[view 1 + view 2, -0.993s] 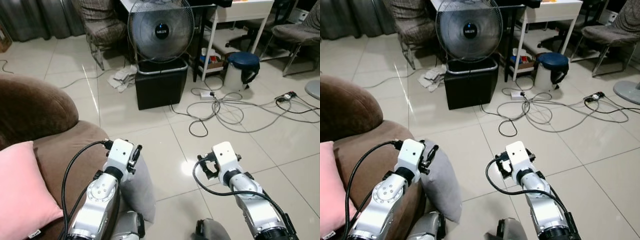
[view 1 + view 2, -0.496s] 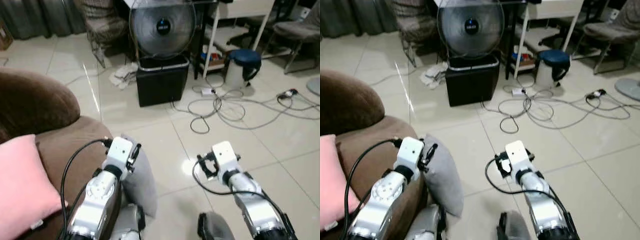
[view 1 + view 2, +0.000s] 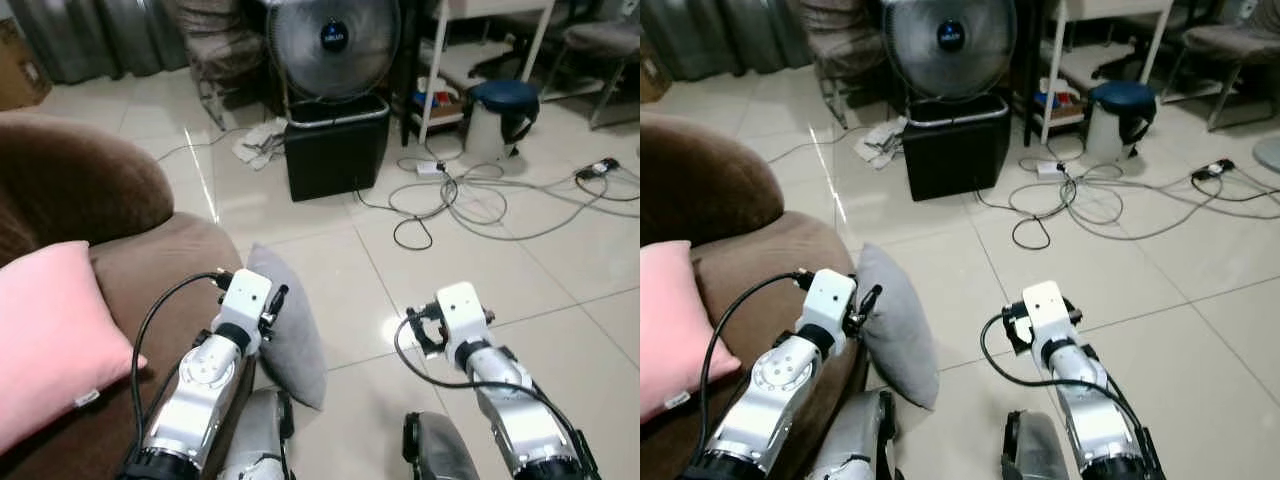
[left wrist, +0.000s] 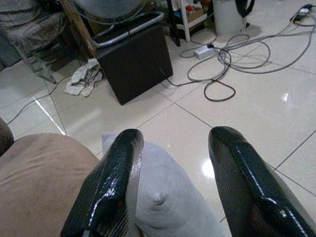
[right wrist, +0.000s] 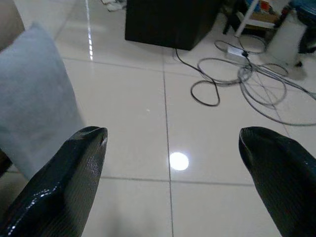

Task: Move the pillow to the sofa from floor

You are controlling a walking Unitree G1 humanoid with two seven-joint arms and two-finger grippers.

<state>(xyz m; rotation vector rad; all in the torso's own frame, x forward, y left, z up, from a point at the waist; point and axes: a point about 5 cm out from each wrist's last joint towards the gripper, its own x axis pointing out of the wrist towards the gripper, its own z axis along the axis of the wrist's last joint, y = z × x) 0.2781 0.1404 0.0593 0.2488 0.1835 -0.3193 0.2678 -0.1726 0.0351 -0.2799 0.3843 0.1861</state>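
A: The grey pillow point(image 3: 290, 320) stood on edge on the floor point(image 3: 340, 270), leaning against the front of the brown sofa point(image 3: 130, 270), where a pink cushion point(image 3: 50, 340) lay.

B: The left tool point(image 4: 170, 185), fingers spread, hovered well above its top edge.

A: Best to take that edge deep between the fingers before lifting.

B: The right tool point(image 5: 173, 173), parted wide over bare tile, could steady the far face.
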